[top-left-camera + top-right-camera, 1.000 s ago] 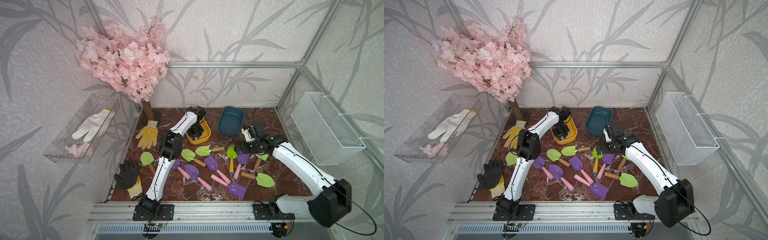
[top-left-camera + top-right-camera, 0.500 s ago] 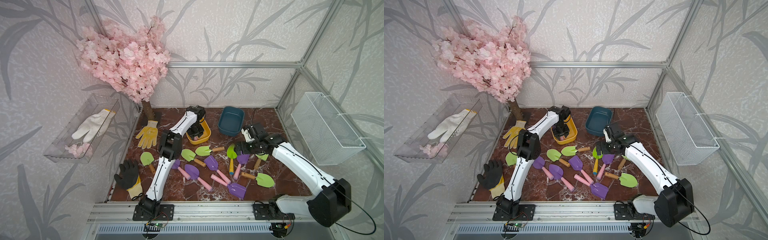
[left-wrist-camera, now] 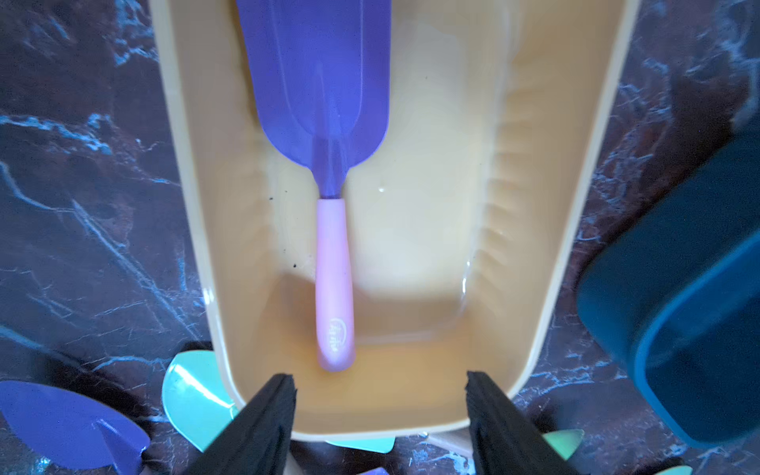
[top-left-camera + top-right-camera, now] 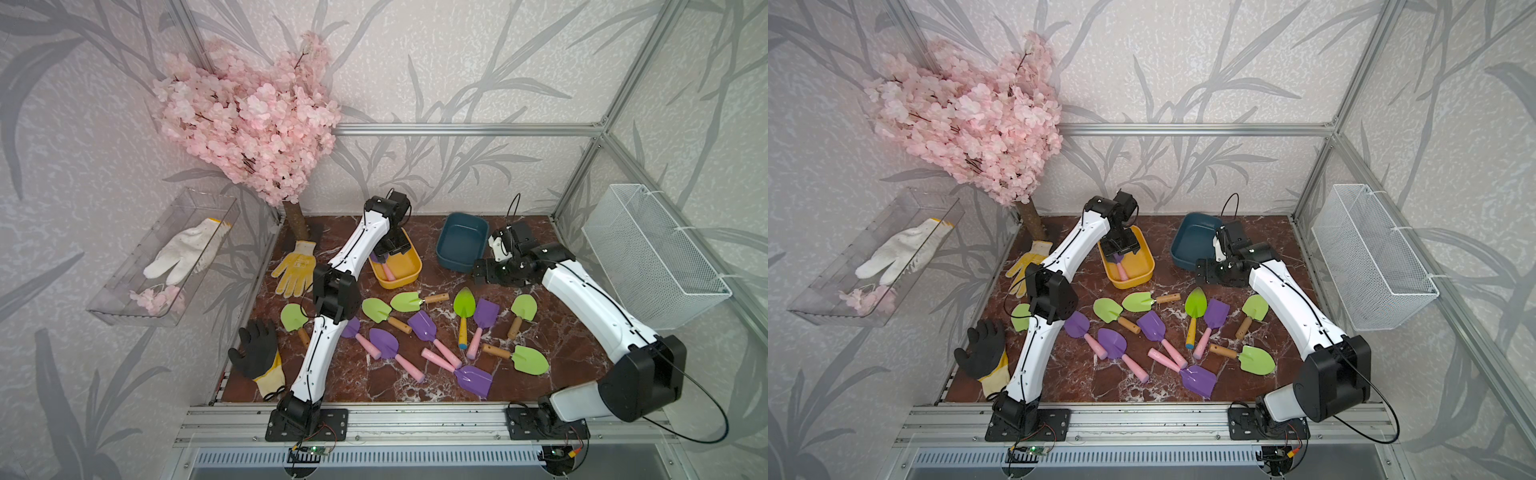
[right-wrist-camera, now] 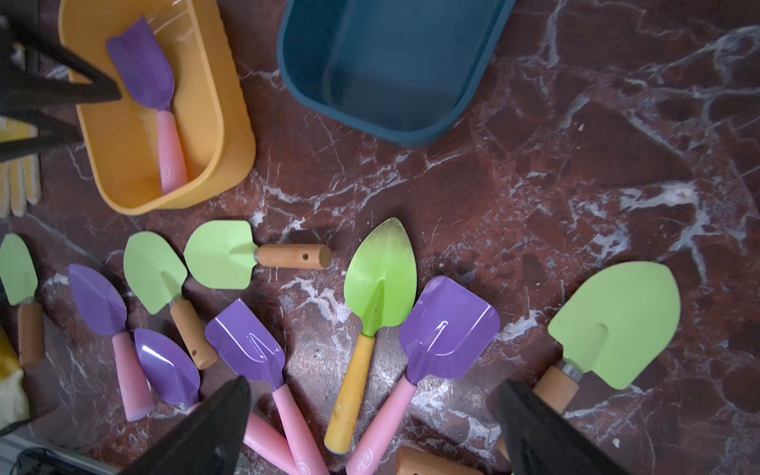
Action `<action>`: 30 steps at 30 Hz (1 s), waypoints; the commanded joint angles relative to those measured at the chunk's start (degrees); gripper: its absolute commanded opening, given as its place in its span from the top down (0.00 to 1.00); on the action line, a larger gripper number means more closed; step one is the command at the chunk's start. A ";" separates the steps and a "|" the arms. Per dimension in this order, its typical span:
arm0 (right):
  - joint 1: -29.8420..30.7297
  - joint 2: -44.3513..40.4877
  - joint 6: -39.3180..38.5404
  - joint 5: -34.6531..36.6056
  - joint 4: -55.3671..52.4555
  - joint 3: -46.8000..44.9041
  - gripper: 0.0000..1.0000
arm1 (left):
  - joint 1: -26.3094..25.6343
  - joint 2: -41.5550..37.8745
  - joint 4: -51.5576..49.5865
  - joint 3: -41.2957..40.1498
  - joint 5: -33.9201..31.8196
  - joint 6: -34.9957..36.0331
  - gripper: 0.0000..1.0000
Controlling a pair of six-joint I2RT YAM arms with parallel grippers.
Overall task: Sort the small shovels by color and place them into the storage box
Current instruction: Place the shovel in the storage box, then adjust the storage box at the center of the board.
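Left gripper (image 3: 380, 382) jaws apart above the yellow tub (image 3: 547, 205), purple shovel (image 3: 325, 123) lying inside — lift straight up, clear of its rim; right gripper (image 5: 374, 384) jaws also apart.

Marble tabletop (image 4: 353, 384) bears scattered shovels (image 4: 423, 325), yellow tub (image 4: 399, 284), teal tub (image 4: 457, 264), gloves (image 4: 296, 270).

Top views bright, evenly lit, soft shadows, edges bowed; left wrist view blue-tinted (yellow tub (image 3: 514, 205) washed pale).
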 commanded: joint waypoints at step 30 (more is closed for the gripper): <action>-7.24 56.47 -1.96 0.69 -21.70 58.48 0.39 | -0.97 -40.46 6.95 -39.79 -6.36 -0.58 0.33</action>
